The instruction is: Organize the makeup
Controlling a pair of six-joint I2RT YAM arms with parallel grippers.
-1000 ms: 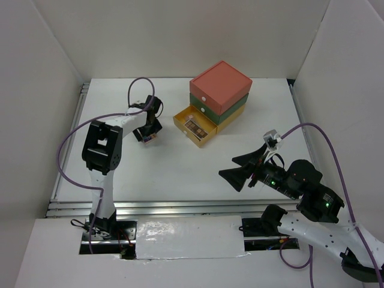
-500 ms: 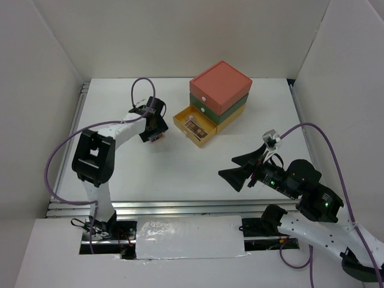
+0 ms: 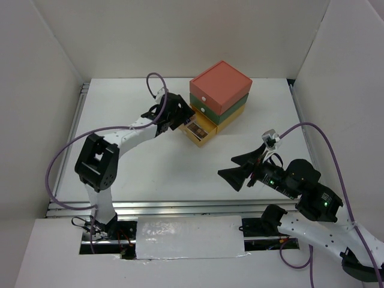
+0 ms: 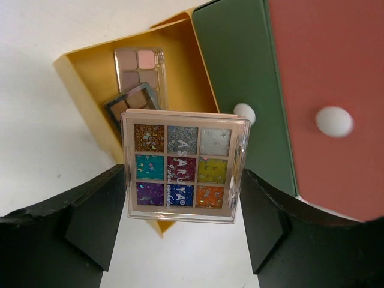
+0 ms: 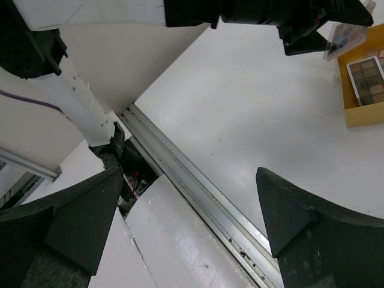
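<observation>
My left gripper (image 4: 182, 207) is shut on a small square multicolour palette (image 4: 183, 165), its black fingers (image 4: 96, 216) pressing on the left and right edges. It holds the palette just above the open yellow drawer (image 4: 90, 78). Two narrow brown eyeshadow palettes (image 4: 141, 67) (image 4: 133, 103) lie in that drawer, one overlapping the other. In the top view the left gripper (image 3: 180, 117) hangs at the drawer's (image 3: 203, 139) left side. My right gripper (image 3: 237, 168) stands open and empty over the table's right front; its wrist view sees the held palette (image 5: 345, 36) far off.
The stacked box has an orange top drawer (image 3: 221, 84) and a green middle drawer (image 3: 231, 113), both closed, each with a white knob (image 4: 333, 120). White walls enclose the table. An aluminium rail (image 5: 198, 186) runs along the near edge.
The left arm has swung right from the table's left side to above the open yellow drawer, carrying the square palette. The right arm has not moved.
</observation>
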